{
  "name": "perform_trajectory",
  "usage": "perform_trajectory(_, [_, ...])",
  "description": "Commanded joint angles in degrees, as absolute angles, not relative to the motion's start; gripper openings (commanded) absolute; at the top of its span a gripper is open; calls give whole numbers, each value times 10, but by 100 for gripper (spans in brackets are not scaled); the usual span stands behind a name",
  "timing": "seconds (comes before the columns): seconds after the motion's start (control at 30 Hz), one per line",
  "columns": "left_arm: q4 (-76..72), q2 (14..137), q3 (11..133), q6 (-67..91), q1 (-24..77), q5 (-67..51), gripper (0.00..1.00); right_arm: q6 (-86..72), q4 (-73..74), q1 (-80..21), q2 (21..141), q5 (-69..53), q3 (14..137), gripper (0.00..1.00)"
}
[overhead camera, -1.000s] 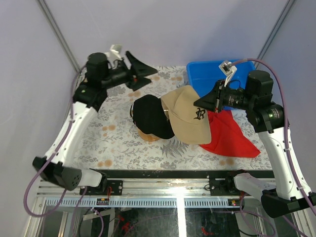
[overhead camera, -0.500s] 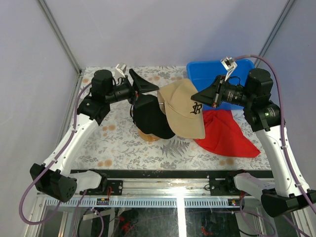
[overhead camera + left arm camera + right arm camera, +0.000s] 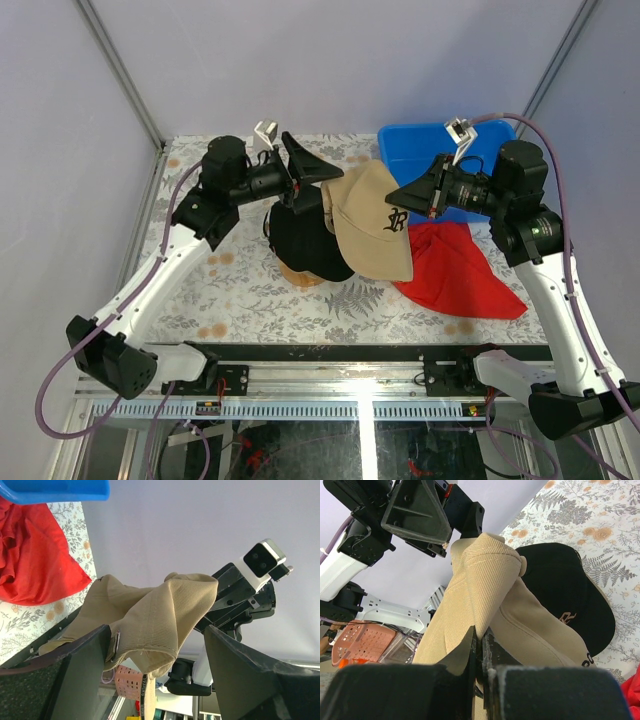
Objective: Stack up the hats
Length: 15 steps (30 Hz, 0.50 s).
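The flowered counter (image 3: pixel 250 300) stands between pale grey walls (image 3: pixel 330 60), a red cloth (image 3: pixel 465 275) on its right side. Within the last second the left arm (image 3: pixel 175 255) has moved a short way right and frontward — the left jaws, wide apart, now flank the raised back of the tan cap (image 3: pixel 375 225). The right jaws, clamped on that cap, have carried it leftward, partly over the black cap (image 3: pixel 300 240) at the middle. I judge the cap is still high above the counter — not yet released.
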<state>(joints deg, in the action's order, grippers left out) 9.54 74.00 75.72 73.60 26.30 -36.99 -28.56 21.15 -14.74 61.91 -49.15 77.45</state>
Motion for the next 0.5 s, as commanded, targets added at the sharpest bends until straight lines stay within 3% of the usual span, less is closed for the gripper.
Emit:
perform_trajectory(0.0, [44, 742, 773, 749, 275, -366, 75, -291, 180, -152, 617, -505, 778, 0])
perform_trajectory(0.07, [37, 747, 775, 748, 284, -366, 72, -291, 178, -152, 618, -503, 777, 0])
perform_trajectory(0.17, [29, 756, 776, 747, 299, -366, 25, -293, 175, -152, 622, -502, 777, 0])
perform_trajectory(0.23, [25, 761, 774, 745, 304, -367, 10, -292, 176, -152, 624, -503, 780, 0])
perform_trajectory(0.3, [14, 769, 771, 747, 307, -372, 1, -291, 179, -152, 626, -503, 784, 0])
perform_trajectory(0.4, [-26, 775, 760, 758, 308, -379, 0, -286, 192, -152, 629, -498, 790, 0])
perform_trajectory(0.43, [-44, 774, 752, 765, 308, -377, 0, -282, 201, -152, 630, -493, 794, 2])
perform_trajectory(0.47, [-61, 773, 749, 769, 307, -369, 0, -280, 210, -152, 630, -483, 800, 15])
